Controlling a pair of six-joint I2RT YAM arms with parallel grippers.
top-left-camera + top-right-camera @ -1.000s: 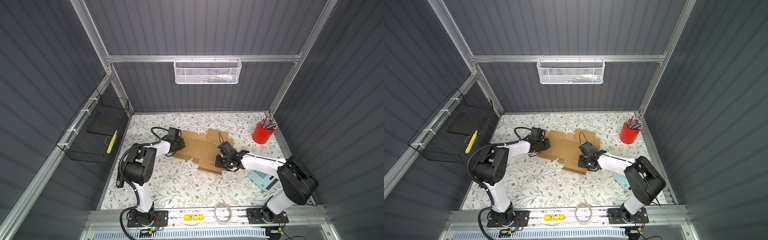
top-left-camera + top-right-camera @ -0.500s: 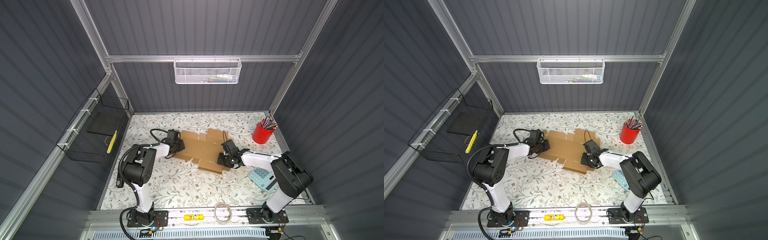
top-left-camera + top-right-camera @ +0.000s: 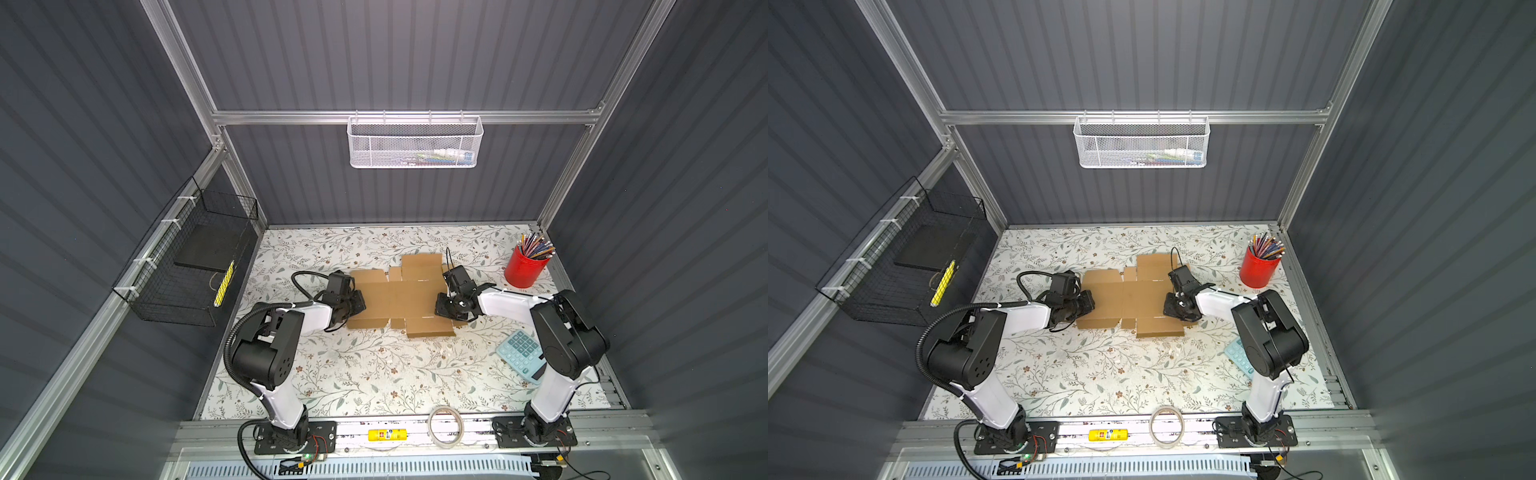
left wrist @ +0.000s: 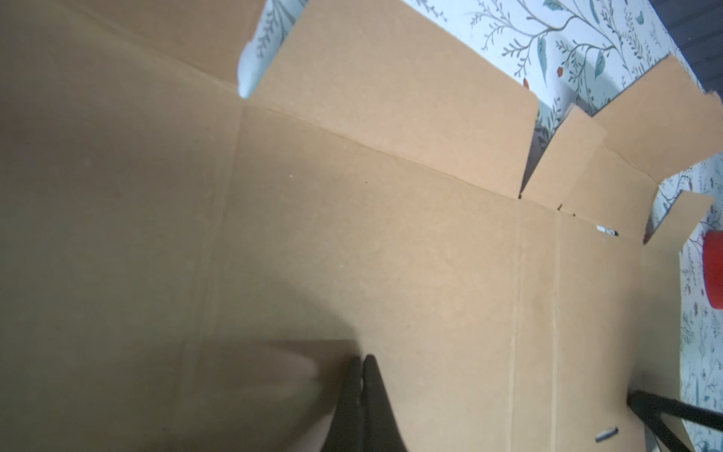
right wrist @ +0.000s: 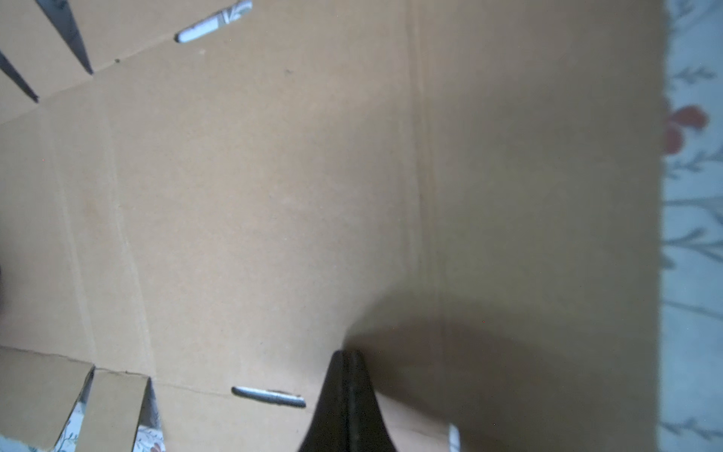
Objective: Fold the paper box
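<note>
Brown paper box (image 3: 399, 297) lying flat on surface (image 3: 374, 374), I am resting left tool (image 4: 362, 360) and right tool (image 5: 346, 354) on it, both closed, empty.

The paper box (image 3: 401, 297) is a plain brown die-cut cardboard sheet. It lies flat and unfolded, flaps spread, one end beneath the closed jaws of the left gripper (image 4: 362, 358), the opposite end beneath the right gripper (image 5: 346, 352).

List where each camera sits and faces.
Both top views: high at the front, looking down on the table, paper box, left arm and right arm.
Left wrist: on the left arm, close over the paper box; shut left gripper shows.
Right wrist: on the right arm, close over the paper box; shut right gripper shows.
Shared: paper box.
</note>
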